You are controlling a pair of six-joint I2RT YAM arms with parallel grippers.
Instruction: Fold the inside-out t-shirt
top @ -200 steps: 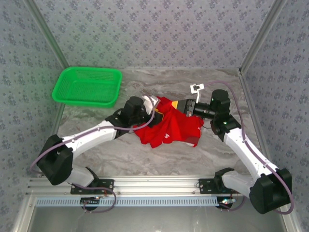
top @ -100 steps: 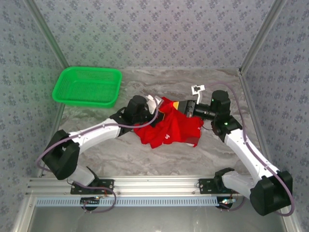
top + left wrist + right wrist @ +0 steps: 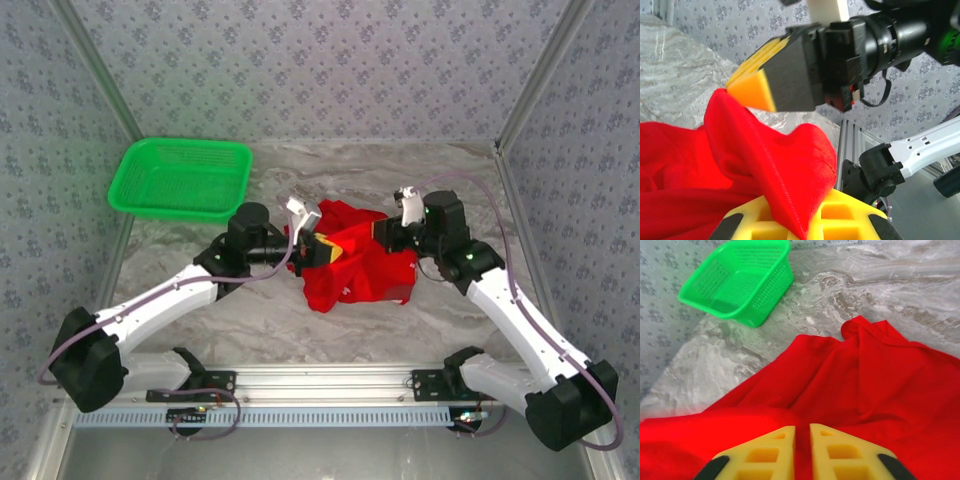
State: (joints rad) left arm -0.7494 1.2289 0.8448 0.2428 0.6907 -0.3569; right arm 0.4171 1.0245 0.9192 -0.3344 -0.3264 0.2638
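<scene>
Patterned grey walls (image 3: pixel 320 70) close in the marbled grey surface (image 3: pixel 250 330) on three sides, and an aluminium rail (image 3: pixel 320 380) runs along its near edge, where both arms are bolted. The left arm (image 3: pixel 160 300) reaches in from the near left corner and the right arm (image 3: pixel 510 300) from the near right. They meet over the middle of the surface from opposite sides.

A green mesh basket (image 3: pixel 180 178) sits at the far left, well apart from the cloth, with bare surface between them. The right wrist view shows it beyond the shirt.

The inside-out t-shirt (image 3: pixel 365 270) lies bunched in a red heap at the middle of the surface, between the two wrists. Nothing else rests on it or beside it.

The left claw (image 3: pixel 322 248) is at the heap's left edge. In its own wrist view the yellow fingers (image 3: pixel 840 220) are closed on a ridge of red cloth (image 3: pixel 770 155) that drapes over them.

The right claw (image 3: pixel 385 232) is at the heap's upper right edge. Its fingers (image 3: pixel 835 450) stand nearly together with a thin slit between them, red cloth right under the tips. From the left wrist view its pad (image 3: pixel 752 87) touches a raised peak of the shirt. Whether it grips that cloth cannot be told.
</scene>
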